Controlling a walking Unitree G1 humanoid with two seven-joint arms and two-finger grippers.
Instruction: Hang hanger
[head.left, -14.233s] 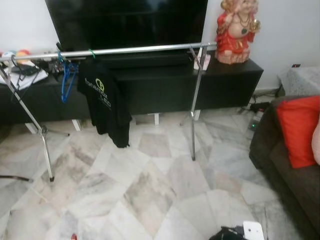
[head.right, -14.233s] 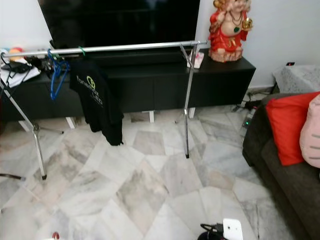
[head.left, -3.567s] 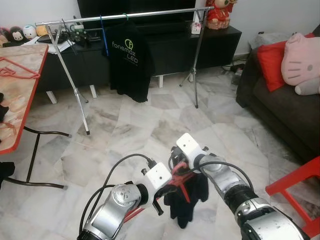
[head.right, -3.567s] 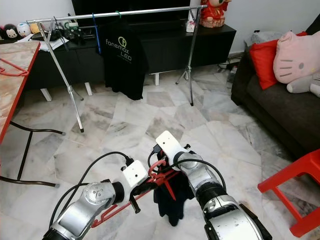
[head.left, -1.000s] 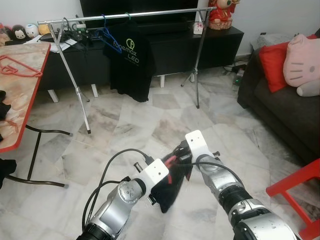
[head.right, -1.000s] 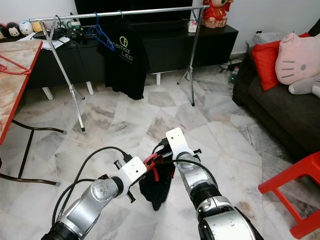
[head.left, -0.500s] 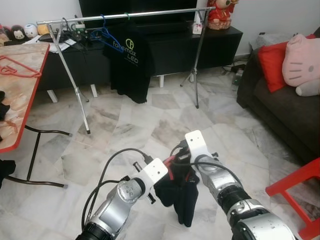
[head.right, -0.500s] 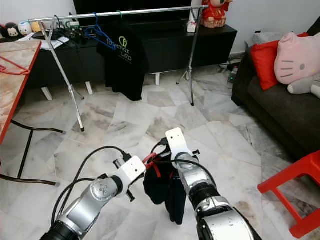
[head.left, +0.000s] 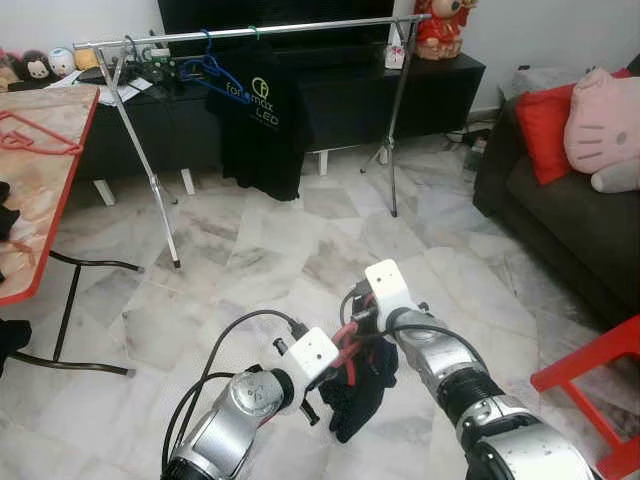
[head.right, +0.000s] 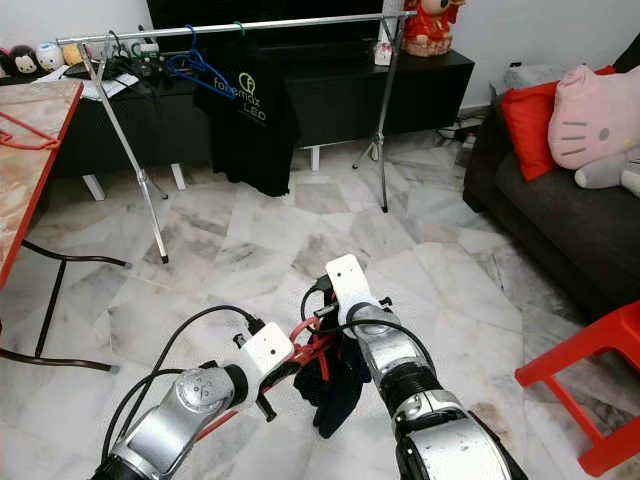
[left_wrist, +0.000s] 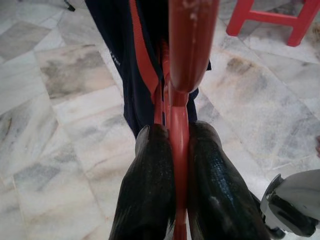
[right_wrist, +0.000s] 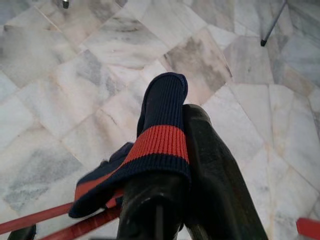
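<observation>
Low over the marble floor, well short of the clothes rail (head.left: 250, 32), the left gripper (left_wrist: 172, 165) pinches the stiff, light red hanger (head.right: 310, 352) while the right gripper (right_wrist: 172, 165) clamps its limp dark garment's (head.left: 360, 395) ribbed collar.

A red plastic hanger (left_wrist: 179, 115) is held low, well short of the clothes rail (head.left: 250, 31), above the marble floor in front of it. Its thin bar is clamped between the two black fingers (left_wrist: 150, 190) of the left gripper (left_wrist: 178, 150). A dark navy garment (head.left: 360, 385) with a red band is draped over the hanger and hangs in a bunch below it. The ribbed collar (right_wrist: 162, 135) of the garment, navy with a red stripe, is pinched by the right gripper (right_wrist: 172, 190) just beside the hanger.
</observation>
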